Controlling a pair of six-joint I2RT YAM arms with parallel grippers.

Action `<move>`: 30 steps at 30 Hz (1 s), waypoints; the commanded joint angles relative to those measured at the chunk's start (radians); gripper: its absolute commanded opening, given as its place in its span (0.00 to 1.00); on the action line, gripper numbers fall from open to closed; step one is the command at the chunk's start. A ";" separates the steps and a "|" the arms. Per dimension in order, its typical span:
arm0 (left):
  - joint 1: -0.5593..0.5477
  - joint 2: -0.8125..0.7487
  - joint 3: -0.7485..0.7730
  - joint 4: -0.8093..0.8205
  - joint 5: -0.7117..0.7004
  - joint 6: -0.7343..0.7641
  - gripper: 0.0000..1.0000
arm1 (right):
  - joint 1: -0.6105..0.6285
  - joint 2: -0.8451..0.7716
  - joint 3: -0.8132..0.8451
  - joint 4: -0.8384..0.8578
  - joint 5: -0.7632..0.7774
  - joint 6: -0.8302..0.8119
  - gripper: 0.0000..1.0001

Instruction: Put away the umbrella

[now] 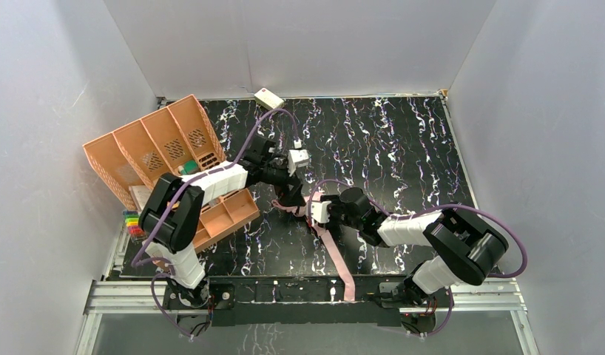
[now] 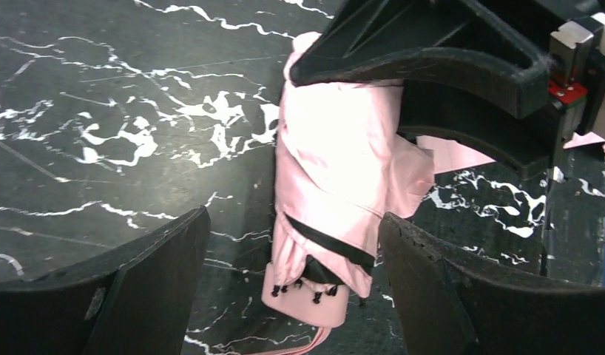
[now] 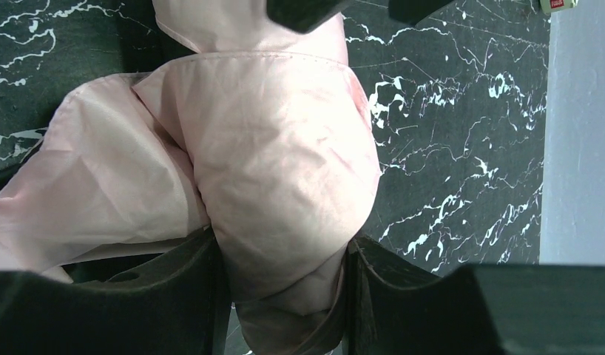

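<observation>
The umbrella [image 2: 336, 170] is folded into a pink bundle with a black band, its pink handle [image 2: 307, 299] pointing toward the left wrist camera. It is over the black marble table, at the centre in the top view [image 1: 298, 210]. My left gripper [image 2: 293, 222] is open, a finger on each side of the handle end, neither touching it. My right gripper [image 3: 283, 240] is shut on the pink fabric at the other end of the umbrella [image 3: 277, 148]. In the top view the left gripper [image 1: 293, 198] and right gripper [image 1: 314, 211] meet tip to tip.
An orange divided basket [image 1: 159, 148] leans at the left, with an orange tray [image 1: 229, 214] in front of it. A small cream box [image 1: 268, 97] lies at the back wall. A long pink strip [image 1: 336, 259] runs from under the right gripper to the near edge.
</observation>
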 commanded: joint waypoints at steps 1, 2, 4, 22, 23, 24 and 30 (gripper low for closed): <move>-0.022 0.014 0.033 -0.044 0.087 0.033 0.84 | 0.010 0.015 -0.046 -0.116 -0.007 -0.018 0.35; -0.025 0.025 0.038 -0.046 0.094 0.030 0.84 | 0.010 0.016 -0.047 -0.115 -0.005 -0.020 0.35; -0.033 0.053 0.048 -0.050 0.102 0.024 0.85 | 0.011 0.019 -0.050 -0.109 0.001 -0.023 0.35; -0.116 0.168 0.098 -0.143 -0.059 0.055 0.46 | 0.018 -0.006 -0.055 -0.061 0.018 -0.018 0.35; -0.120 0.168 0.095 -0.147 -0.067 0.059 0.38 | 0.017 -0.009 -0.053 -0.062 0.019 -0.013 0.35; -0.122 0.168 0.093 -0.149 -0.070 0.064 0.30 | 0.017 -0.012 -0.052 -0.061 0.018 -0.010 0.36; -0.131 0.164 0.076 -0.152 -0.115 0.080 0.00 | 0.018 -0.052 -0.038 -0.092 0.016 0.009 0.53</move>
